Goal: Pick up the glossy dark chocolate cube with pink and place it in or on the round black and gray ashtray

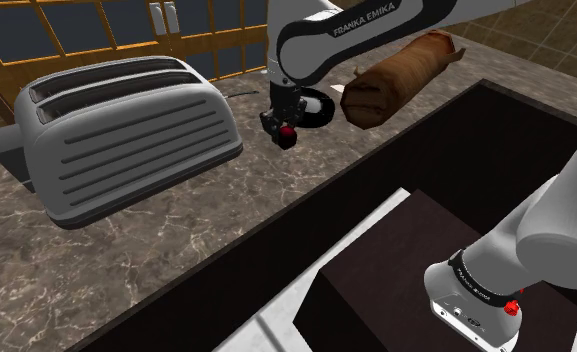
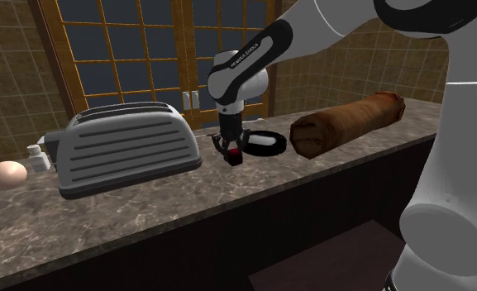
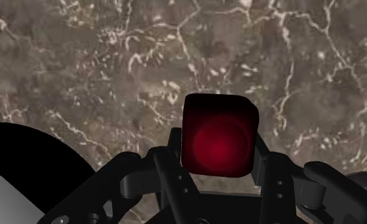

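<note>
The glossy dark cube with a pink-red glow on its face is clasped on two opposite sides by the fingers of the black gripper, ready to be carried. It is low over the brown marble counter, and I can't tell if it has left the stone. The round black ashtray with a grey centre lies just beside it, so the carry looks short. A white toaster and a brown roll flank the spot.

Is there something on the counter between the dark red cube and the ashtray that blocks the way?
Nothing visible. The gripper clasps the dark red cube, and the ashtray lies right beside it; the toaster and the brown roll stand off to the sides.
</note>
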`<control>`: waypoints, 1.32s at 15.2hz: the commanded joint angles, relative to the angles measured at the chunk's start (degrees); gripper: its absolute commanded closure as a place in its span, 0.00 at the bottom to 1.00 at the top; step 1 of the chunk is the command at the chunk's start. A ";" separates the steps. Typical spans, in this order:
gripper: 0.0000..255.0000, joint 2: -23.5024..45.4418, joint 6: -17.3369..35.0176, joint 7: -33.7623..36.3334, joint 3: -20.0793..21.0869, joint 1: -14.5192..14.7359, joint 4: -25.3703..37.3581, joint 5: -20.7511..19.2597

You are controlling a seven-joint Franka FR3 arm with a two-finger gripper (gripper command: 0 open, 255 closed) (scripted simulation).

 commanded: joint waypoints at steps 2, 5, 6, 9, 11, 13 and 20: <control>1.00 -1.12 -2.04 -0.31 0.08 -0.09 0.95 0.41; 1.00 -2.13 -4.14 -0.57 0.15 -0.15 2.09 0.77; 1.00 -2.44 -4.85 -0.66 0.17 -0.17 2.50 0.89; 1.00 -3.31 -6.98 -0.89 0.21 -0.21 3.79 1.19; 1.00 -3.84 -8.41 -1.03 0.23 -0.24 4.72 1.37; 1.00 -4.32 -9.85 -1.16 0.25 -0.26 5.70 1.54; 1.00 -3.67 -13.20 -3.62 -0.81 -1.54 9.75 1.45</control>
